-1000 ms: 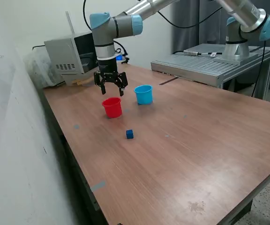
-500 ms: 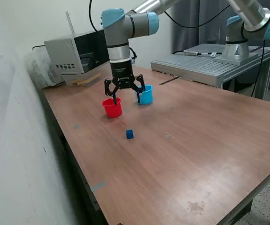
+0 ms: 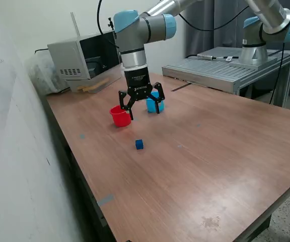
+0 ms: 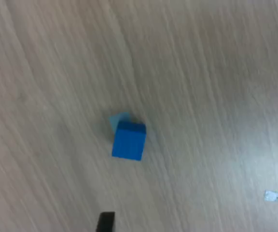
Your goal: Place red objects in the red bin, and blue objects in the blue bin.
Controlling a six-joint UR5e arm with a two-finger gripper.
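In the exterior view a small dark-blue cube [image 3: 139, 144] lies on the wooden table, nearer the camera than the cups. The red cup [image 3: 120, 115] and the light-blue cup [image 3: 154, 102] stand side by side behind it. My gripper [image 3: 143, 109] hangs open and empty above the table, between and in front of the cups, its fingers spread. The wrist view shows the same blue cube [image 4: 128, 140] on the wood, with only the fingertips [image 4: 105, 222] at the picture's edge. No red cubes and no second blue cube are in view.
A grey box-like appliance [image 3: 79, 58] sits at the back of the table by the wall. A second arm stands on a metal platform [image 3: 225, 68] at the exterior view's right. A small pale speck [image 4: 272, 195] lies on the wood.
The gripper has moved from above the red cup toward the exterior view's right and nearer the camera, staying open.
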